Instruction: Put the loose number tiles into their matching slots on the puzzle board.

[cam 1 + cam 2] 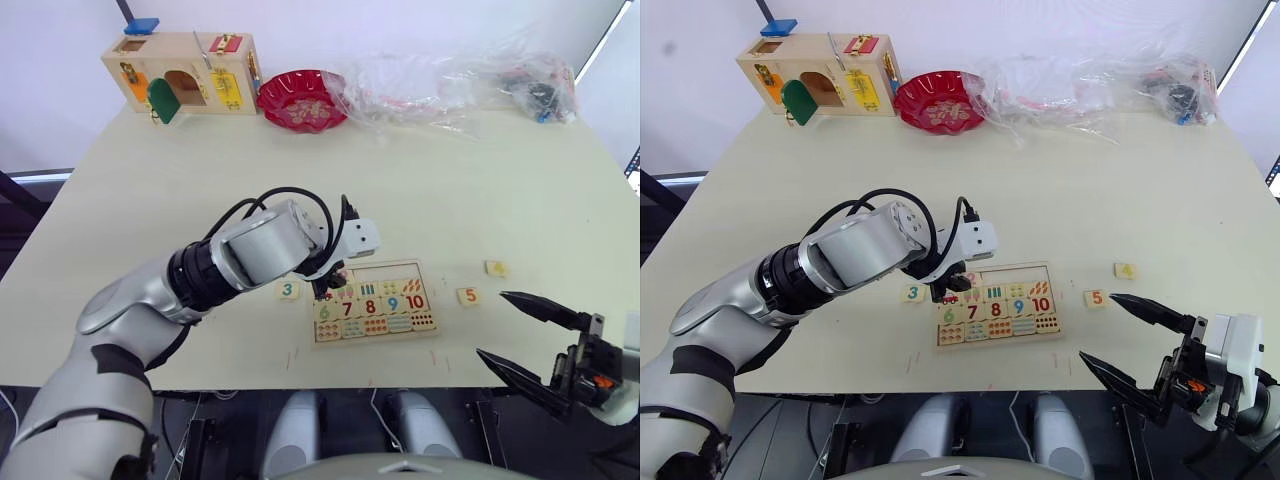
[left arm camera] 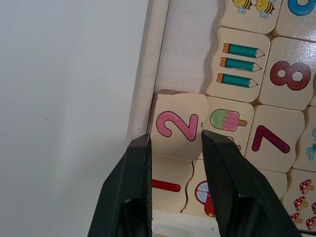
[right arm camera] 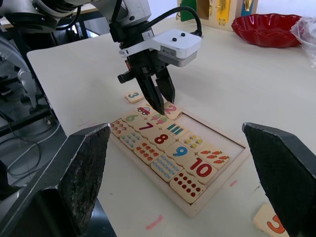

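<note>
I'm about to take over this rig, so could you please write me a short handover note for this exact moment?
Left gripper: fingers either side of the 2 tile, which sits tilted at the puzzle board's top row; whether it is gripped, I cannot tell.
Right gripper: open, empty, near the table edge.
Done: the 1 tile is in place.
Left: seat the 2; the 3 tile lies left of the board, the 5 tile and another tile to its right.

Table (image 1: 150, 200) carries puzzle board (image 1: 432, 332), tiles, latch box (image 1: 185, 70), bowl (image 1: 300, 100).

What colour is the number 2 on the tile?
Pink, clearest in the left wrist view, on the 2 tile.
</note>
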